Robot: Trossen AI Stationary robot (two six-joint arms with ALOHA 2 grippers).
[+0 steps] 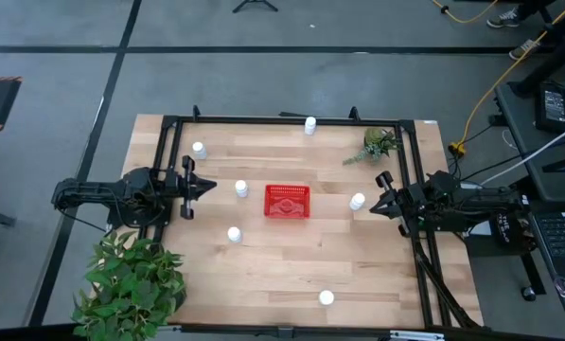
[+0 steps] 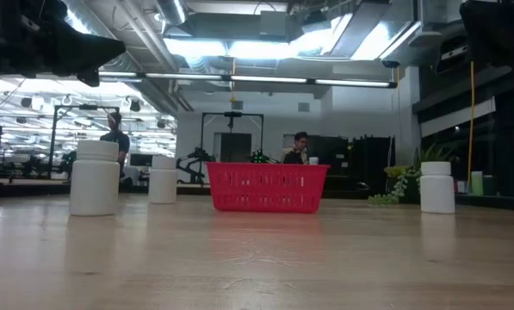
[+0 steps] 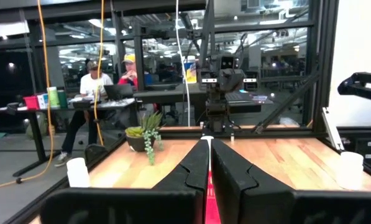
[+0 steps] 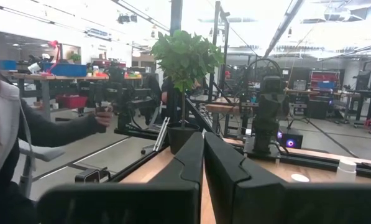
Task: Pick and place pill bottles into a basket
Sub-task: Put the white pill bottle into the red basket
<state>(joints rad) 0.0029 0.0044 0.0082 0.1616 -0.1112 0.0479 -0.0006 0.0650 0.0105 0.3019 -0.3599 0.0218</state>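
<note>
Left gripper [image 1: 209, 187] at the table's 9 o'clock edge, fingers pressed together, nothing held. Nearest pill bottles: one at its 3 o'clock [image 1: 241, 188], one toward 11 [image 1: 199, 149], one toward 5 [image 1: 234, 234]. Red basket [image 1: 288, 202] at table centre, nothing visible inside. More bottles at the table's 12 o'clock [image 1: 309, 125] and 6 o'clock [image 1: 326, 298] edges. Last bottle [image 1: 357, 201] just beside the right gripper [image 1: 377, 204], at its 9 o'clock; that gripper also closed, empty.

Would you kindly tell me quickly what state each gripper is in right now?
Left gripper: shut, holding nothing, at the table's left edge.
Right gripper: shut, holding nothing, at the right edge.
</note>
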